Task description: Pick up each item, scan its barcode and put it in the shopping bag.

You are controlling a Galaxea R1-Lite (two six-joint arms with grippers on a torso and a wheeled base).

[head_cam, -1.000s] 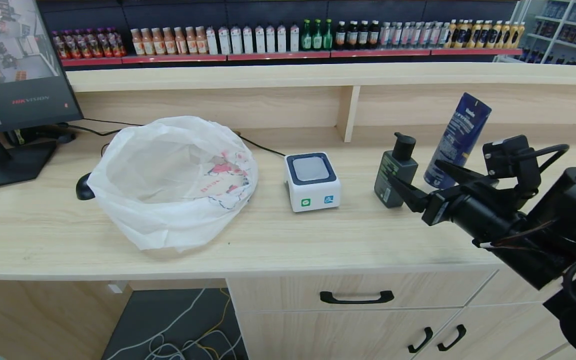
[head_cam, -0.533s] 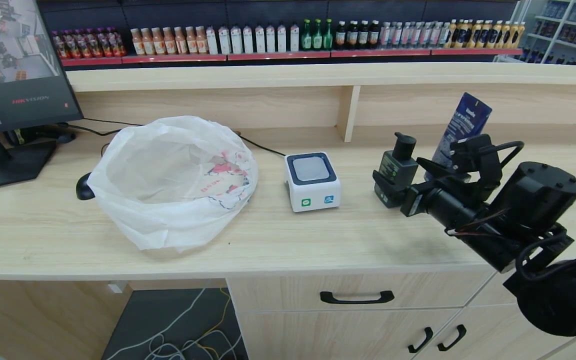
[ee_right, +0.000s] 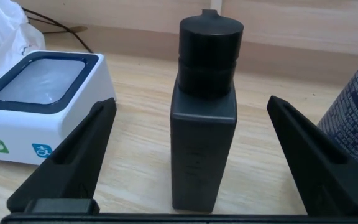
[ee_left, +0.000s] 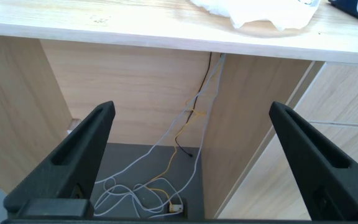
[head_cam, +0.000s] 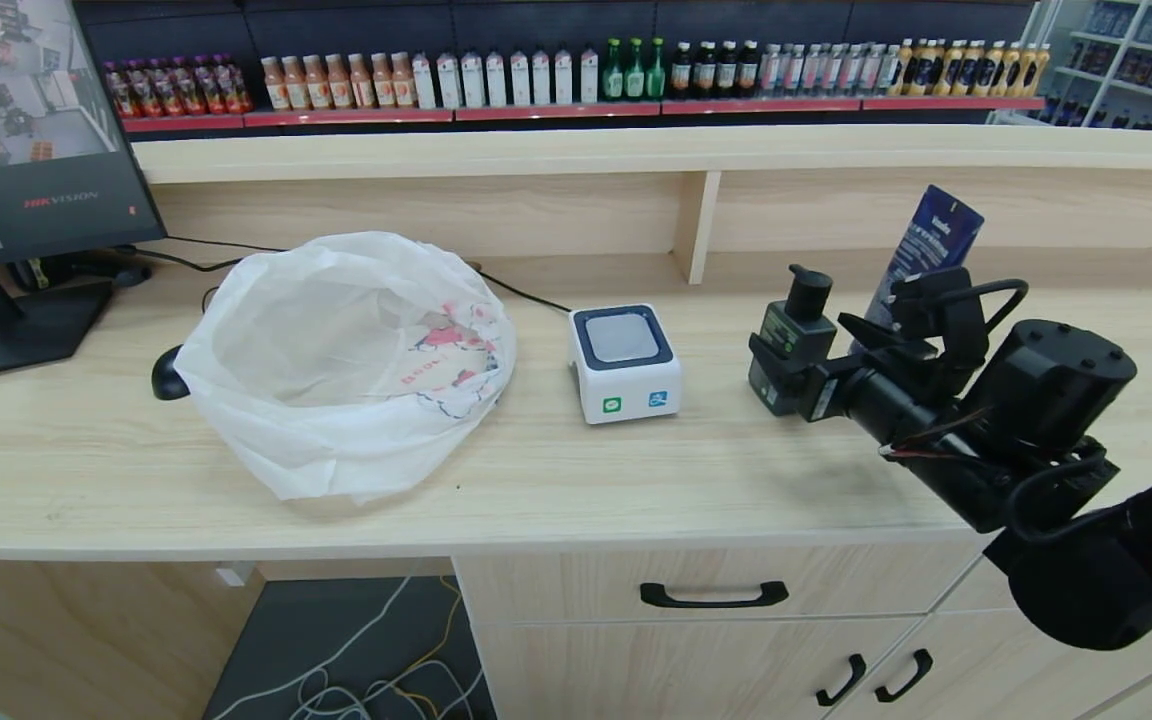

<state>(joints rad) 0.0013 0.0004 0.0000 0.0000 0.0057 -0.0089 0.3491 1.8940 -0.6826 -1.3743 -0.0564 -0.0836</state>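
**Right gripper straddles the pump bottle, not yet closed**

On my head view the right gripper (head_cam: 798, 336) sits at centre right of the frame, one finger on each side of the dark pump bottle (head_cam: 802, 318). The bottle stands upright on the wooden counter (head_cam: 556, 470), to the right of the white box scanner (head_cam: 624, 362). In the right wrist view the bottle (ee_right: 204, 124) stands in the middle, and I see bare counter between it and each finger. So the jaws of that gripper (ee_right: 191, 106) are spread wide, with nothing gripped.

A dark blue tube (head_cam: 926, 250) stands tilted just behind and to the right of the bottle, partly hidden by the arm. It also shows at the right edge of the wrist picture (ee_right: 356, 118). The scanner (ee_right: 39, 109) is at the left of that picture, glass face up.

The white shopping bag (head_cam: 346, 360) lies open at centre left of the head view, left of the scanner. A black mouse (head_cam: 168, 378) is at its left edge and a monitor (head_cam: 26, 130) is in the upper left corner.

The left gripper (ee_left: 191, 109) hangs below the counter edge, jaws wide apart and holding nothing, with loose cables (ee_left: 166, 168) on the floor beyond it.
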